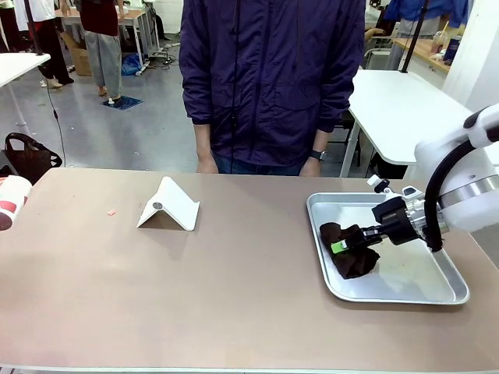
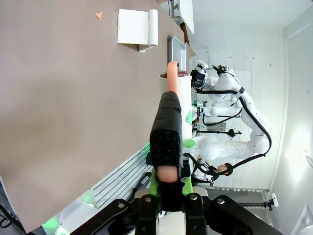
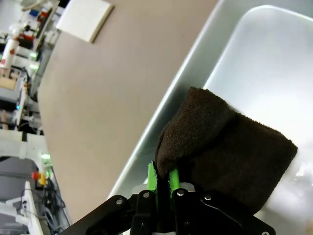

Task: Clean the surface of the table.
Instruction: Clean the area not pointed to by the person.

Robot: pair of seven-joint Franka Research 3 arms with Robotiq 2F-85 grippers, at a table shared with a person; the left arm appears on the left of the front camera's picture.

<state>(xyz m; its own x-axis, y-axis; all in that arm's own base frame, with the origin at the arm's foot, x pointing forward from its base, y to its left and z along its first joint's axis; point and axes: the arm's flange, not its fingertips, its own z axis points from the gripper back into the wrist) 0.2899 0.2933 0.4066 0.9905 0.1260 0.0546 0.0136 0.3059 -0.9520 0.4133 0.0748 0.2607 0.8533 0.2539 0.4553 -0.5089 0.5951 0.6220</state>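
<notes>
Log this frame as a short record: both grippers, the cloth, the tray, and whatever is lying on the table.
right gripper: shut on the dark cloth, inside the tray
left gripper: shut on a pinkish stick
tray: on the table, toward the robot's right
table top: white folded stand and a small pink scrap on the left half
person: standing at the far edge

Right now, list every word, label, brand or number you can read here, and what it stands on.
None can be read: the table, white stand, metal tray and dark cloth show no print.
Any print on the far equipment in the right wrist view: too blurred to read.
</notes>
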